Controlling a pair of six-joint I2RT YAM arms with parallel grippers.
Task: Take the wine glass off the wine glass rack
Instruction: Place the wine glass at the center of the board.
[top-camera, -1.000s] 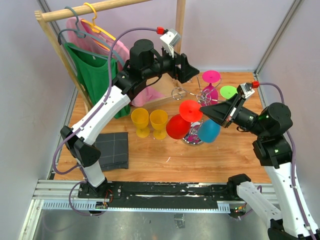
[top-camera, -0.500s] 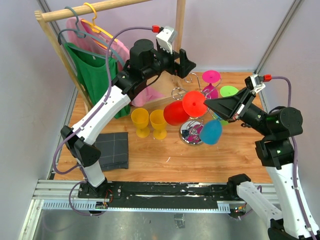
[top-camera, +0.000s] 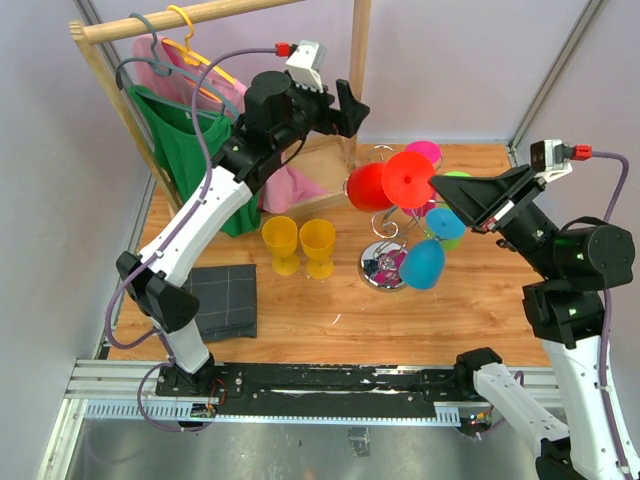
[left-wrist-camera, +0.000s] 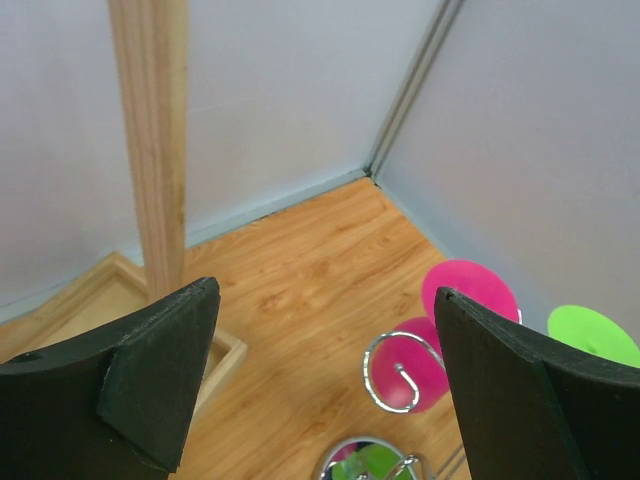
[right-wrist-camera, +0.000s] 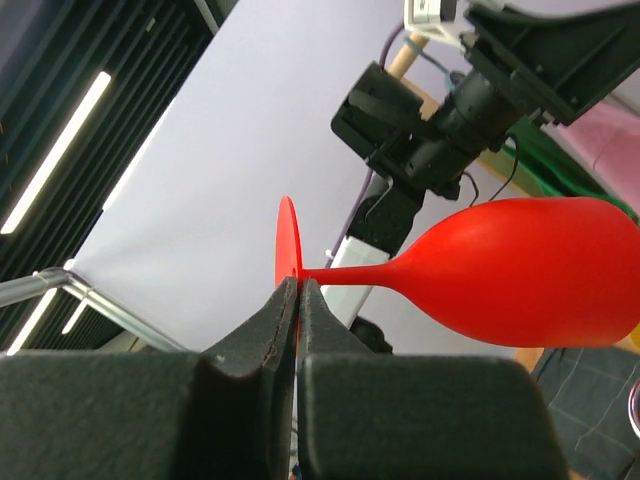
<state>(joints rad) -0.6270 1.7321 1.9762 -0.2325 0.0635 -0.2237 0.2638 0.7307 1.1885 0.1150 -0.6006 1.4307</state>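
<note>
1. Position: the red wine glass (top-camera: 371, 187) is up in the air over the far middle of the table (top-camera: 300, 320). It lies on its side, bowl toward the left arm and foot toward the right one. It hangs above the left side of the wine glass rack (top-camera: 384, 270), which stands right of centre. The right wrist view shows no wire hook around the stem, so I judge it off the rack.
2. Right claw (right-wrist-camera: 297, 292): pinched tight on the glass's thin round foot, at its outer edge. Bowl and stem stick out sideways, unsupported.
3. Left claw (left-wrist-camera: 325, 298): spread wide and holding nothing, high up beside the post of the wooden clothes rack (left-wrist-camera: 150, 130). It looks down on a free chrome hook and on the pink glass (left-wrist-camera: 470, 288) and green glass (left-wrist-camera: 592, 335) on the rack.
4. Handling: the glass looks like smooth coloured plastic, so it is probably light and stiff rather than brittle, but slick. A grip on the foot gives little contact, and the bowl's weight acts at the far end of the stem. It could swivel or slip between the fingers under a quick swing.
5. Better hold, if regrasped: across the stem close under the foot, where the disc stops it sliding out.
6. Remaining: set it down on bare table, clear of the two yellow cups (top-camera: 318, 240) near the middle and the blue glass (top-camera: 421, 265).
</note>
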